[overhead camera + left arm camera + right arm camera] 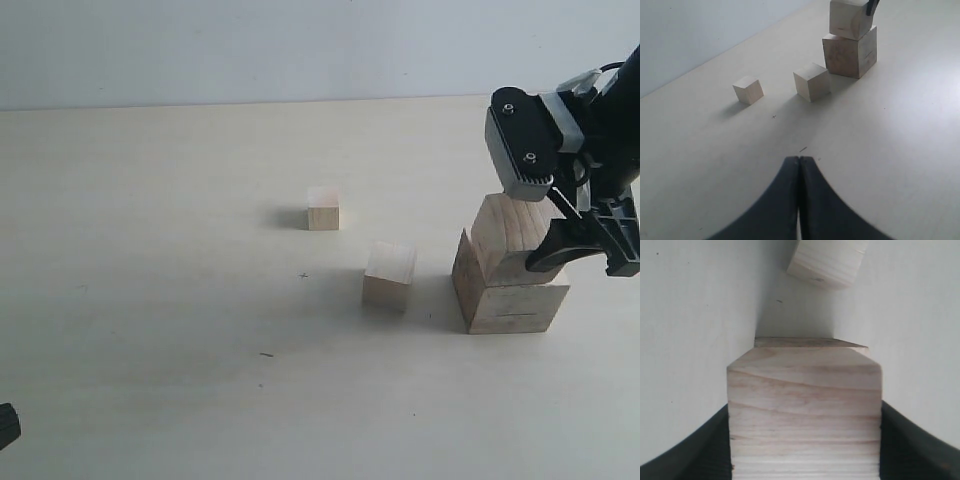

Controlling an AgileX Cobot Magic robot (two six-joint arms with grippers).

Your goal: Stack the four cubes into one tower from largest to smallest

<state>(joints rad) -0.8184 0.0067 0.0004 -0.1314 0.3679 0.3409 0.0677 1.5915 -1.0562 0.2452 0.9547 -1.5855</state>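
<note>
My left gripper (799, 167) sits pinched shut and empty, far left of the big cube (505, 300). Nearer it, the smallest cube (323, 210) and the third cube (390, 275) wait (their turn comes later). My right gripper (805, 435) clamps the second cube (510, 235) on top of the big cube, so the tower starts wide.

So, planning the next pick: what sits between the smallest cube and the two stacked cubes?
Only the second-smallest cube, standing free; the exterior and left wrist views both show it.

High exterior, close wrists, seemingly shared cube (510, 235)
</note>
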